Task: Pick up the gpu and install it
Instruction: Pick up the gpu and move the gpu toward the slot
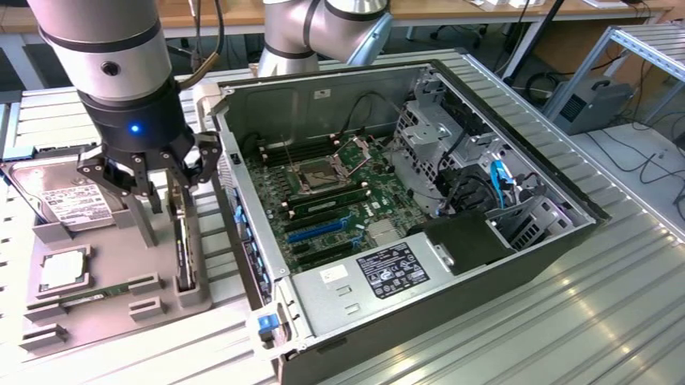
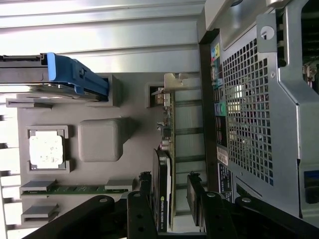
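The black-fingered gripper (image 2: 168,175) is open, its jaws straddling the one gpu (image 2: 164,169), a thin black-faced card standing on edge directly below in the grey moulded tray (image 2: 134,124). The card's long axis runs between the jaws. Beside it sits one open black computer case (image 2: 249,124). Farther out lie one silver hard drive (image 1: 70,200) and one green memory stick (image 2: 75,189).

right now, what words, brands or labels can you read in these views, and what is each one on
"NVIDIA QUADRO", as far as it can be made out: on the gpu, along its black edge.
Hard drive label: print too small to read.
Power supply label: too small to read.
Case rear stickers: blurred, unreadable.
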Tool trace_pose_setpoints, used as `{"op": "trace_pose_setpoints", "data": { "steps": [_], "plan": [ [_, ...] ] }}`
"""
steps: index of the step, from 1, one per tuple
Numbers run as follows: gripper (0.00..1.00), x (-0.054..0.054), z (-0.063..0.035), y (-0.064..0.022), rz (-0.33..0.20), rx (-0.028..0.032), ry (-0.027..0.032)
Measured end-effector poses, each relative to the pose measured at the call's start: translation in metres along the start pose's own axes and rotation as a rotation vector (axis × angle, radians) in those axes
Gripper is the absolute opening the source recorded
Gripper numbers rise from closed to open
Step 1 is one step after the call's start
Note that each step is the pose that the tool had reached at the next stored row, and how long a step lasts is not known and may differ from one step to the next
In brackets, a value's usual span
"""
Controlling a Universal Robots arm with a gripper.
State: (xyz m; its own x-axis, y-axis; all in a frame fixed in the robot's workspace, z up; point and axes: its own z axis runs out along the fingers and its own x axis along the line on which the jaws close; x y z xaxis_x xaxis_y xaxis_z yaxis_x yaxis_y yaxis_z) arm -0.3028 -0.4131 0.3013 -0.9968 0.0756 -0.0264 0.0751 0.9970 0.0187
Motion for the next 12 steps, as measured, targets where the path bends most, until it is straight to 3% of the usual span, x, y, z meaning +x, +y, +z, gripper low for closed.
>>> {"op": "trace_pose_setpoints", "data": {
  "steps": [12],
  "plan": [
    [0.42, 0.0001, 0.0034, -0.0002, 0.0, 0.0, 0.0]
  ]
}}
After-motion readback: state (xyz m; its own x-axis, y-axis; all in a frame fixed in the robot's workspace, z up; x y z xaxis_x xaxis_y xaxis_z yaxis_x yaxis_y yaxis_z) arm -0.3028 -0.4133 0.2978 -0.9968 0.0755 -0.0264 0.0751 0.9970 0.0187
